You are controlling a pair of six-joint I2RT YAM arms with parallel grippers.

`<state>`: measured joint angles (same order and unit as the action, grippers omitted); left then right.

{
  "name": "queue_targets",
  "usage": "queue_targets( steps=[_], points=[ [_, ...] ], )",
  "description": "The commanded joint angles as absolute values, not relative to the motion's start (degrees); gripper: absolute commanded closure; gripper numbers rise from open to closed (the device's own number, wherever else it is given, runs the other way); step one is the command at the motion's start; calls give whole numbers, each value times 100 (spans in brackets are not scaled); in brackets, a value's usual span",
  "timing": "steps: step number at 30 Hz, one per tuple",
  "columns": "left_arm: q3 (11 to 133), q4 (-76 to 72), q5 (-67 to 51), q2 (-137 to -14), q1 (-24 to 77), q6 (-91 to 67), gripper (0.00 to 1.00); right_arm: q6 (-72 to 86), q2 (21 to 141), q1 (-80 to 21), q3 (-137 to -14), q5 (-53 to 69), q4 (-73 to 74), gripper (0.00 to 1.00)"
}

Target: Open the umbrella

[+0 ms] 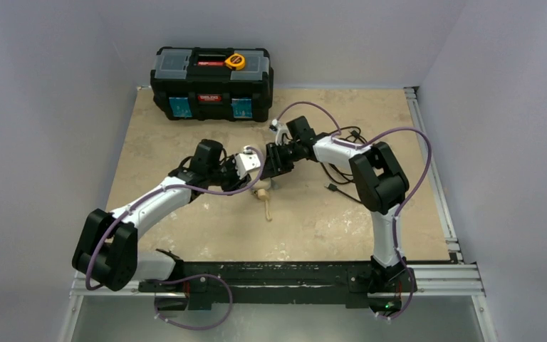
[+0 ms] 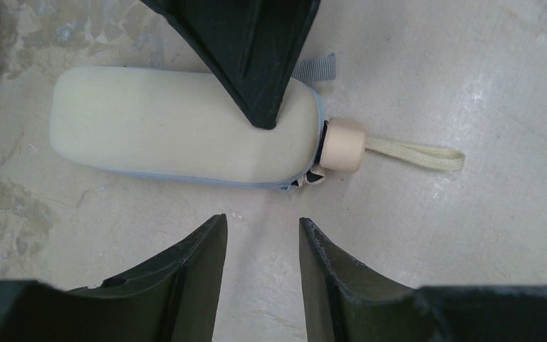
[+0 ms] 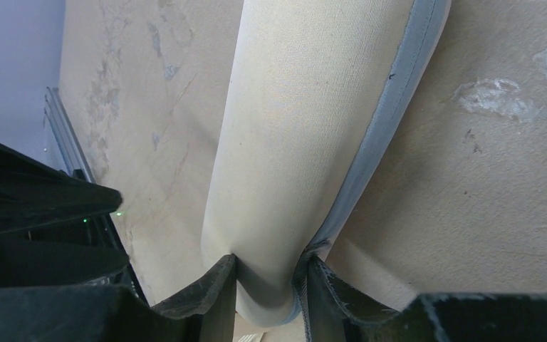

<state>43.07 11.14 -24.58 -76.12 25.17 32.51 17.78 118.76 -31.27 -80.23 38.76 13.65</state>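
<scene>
Find the umbrella lying flat on the table, about the middle, well apart from the toolbox, folded and wrapped in cream fabric with a grey trim. See the stubby handle sticking out at one end, with the strap trailing flat beyond it.

Note the right gripper closed on the fabric body, denting the cloth from both sides. Note the left gripper just beside the umbrella, touching nothing, with jaws narrowly parted over bare table.

Expect, probably, a light thing: soft and yielding over the cloth, stiff only at the handle and along the hidden shaft. Expect also the smooth cloth to slide over the hidden inner parts under a pull.

Better, by this judgement, to take the handle with one gripper, as the only hard and firm part, and to hold the body with the other. Avoid the strap as too limp to pull against. Cannot tell the place of any catch or button.
</scene>
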Motion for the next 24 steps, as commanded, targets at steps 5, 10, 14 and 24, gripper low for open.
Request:
queue_targets(
  steps=[5, 10, 14, 24],
  points=[
    [4298, 847, -2297, -6917, 3113, 1156, 56, 1127, 11791, -2944, -7836, 4077, 1733, 76],
    [3420, -435, -1400, -6845, 3794, 574, 60, 468, 11461, -2863, -7679, 4164, 2272, 80],
    [3105, -957, -684, -7044, 4182, 137, 62, 45, 11255, -2608, -7495, 4168, 2763, 82],
    [2837, -2707, -517, -8307, 4845, 494, 64, -587, 11194, -2393, -7326, 4215, 3341, 84]
  ],
)
